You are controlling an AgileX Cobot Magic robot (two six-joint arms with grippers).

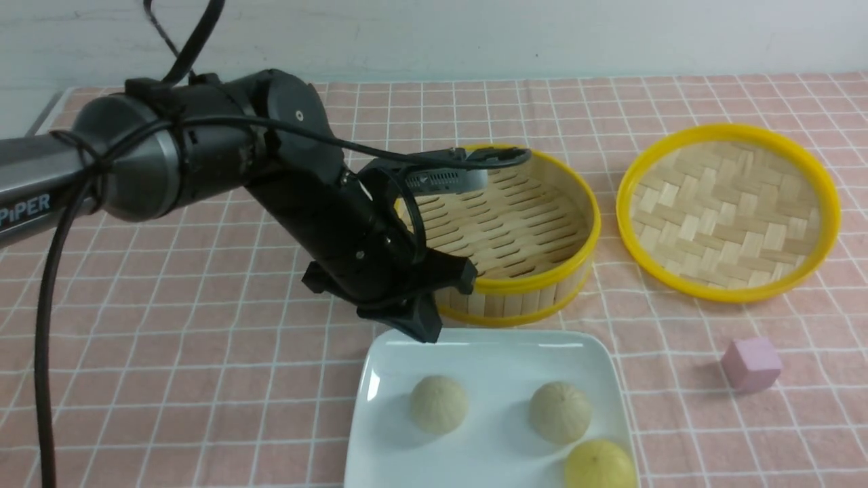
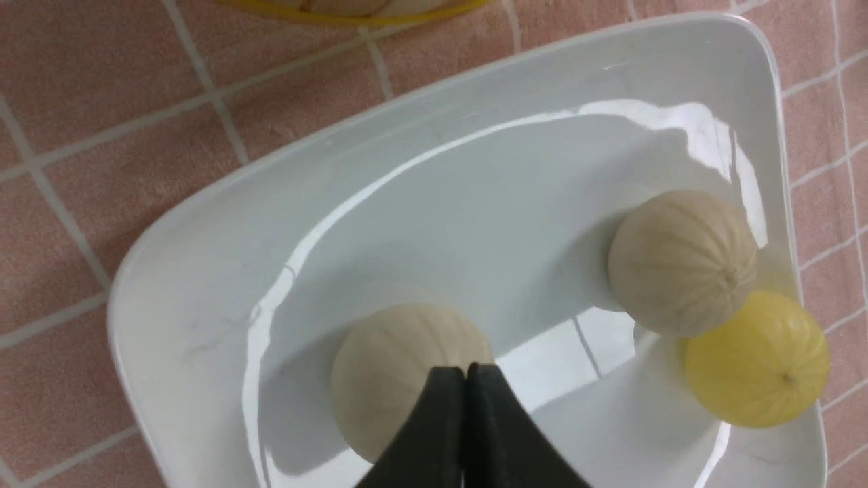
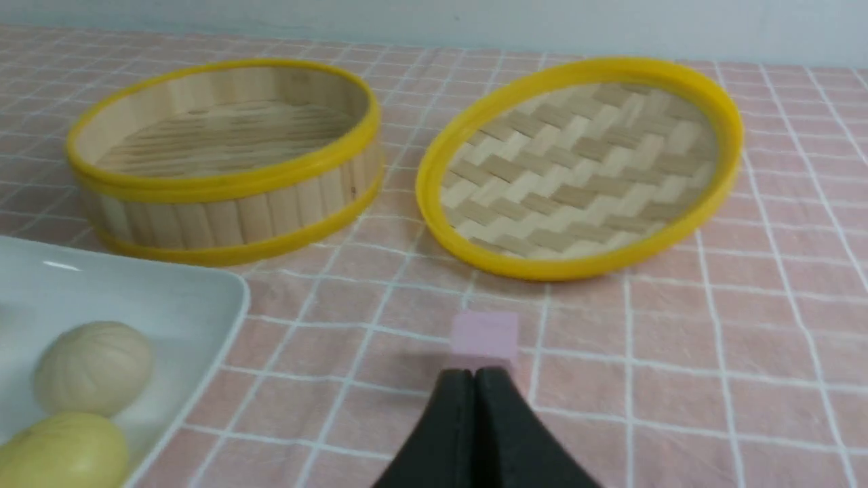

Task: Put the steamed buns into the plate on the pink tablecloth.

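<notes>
- Front view: the left gripper (image 1: 422, 330) hangs over the far left rim of the plate (image 1: 380, 379), which lies on the pink tablecloth (image 1: 203, 352).
- Three buns sit in the plate: a cream bun (image 1: 439, 404), a second cream bun (image 1: 559, 411) and a yellow bun (image 1: 600, 464) at the near right corner.
- The steamer basket (image 1: 522, 224) shows no bun inside. The woven lid (image 1: 729, 210) and the pink cube (image 1: 751, 364) lie to the right.
- The buns look light and soft, likely to dent under a hard squeeze and to slide on the glossy plate. I would take one gently across its widest sides.
- Left wrist view: here too the left gripper's tips show. They are pressed together with nothing between them, above the first cream bun (image 2: 400, 379).
- This view also shows the second cream bun and the yellow bun touching.
- Right wrist view: the right gripper (image 3: 475, 376), absent from the front view, is likewise clenched on nothing, just short of the pink cube.
</notes>
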